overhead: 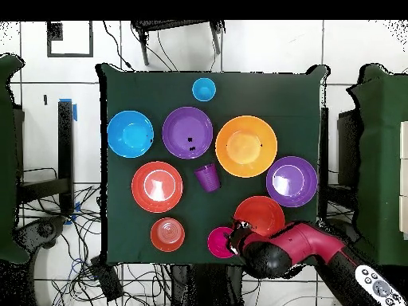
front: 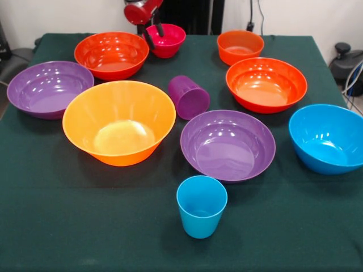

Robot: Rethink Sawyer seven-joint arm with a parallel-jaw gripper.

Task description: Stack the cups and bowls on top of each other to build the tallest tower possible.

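Front view, gripper (front: pixel 153 33) low at magenta bowl (front: pixel 168 39) rim

Table (front: pixel 68 226) covered with a dark green cloth (overhead: pixel 263 92). Behind it, a plain pale wall (front: pixel 295 17). Floor (overhead: pixel 358 44) of light tiles with dark seams, strewn with black cables (overhead: pixel 88 271). Further green-draped furniture (overhead: pixel 382 111) at both sides. Blue tape mark (overhead: pixel 76 109) on the floor.

Bright, even overhead light; glossy bowls (front: pixel 119 122) show glare, casting soft shadows.
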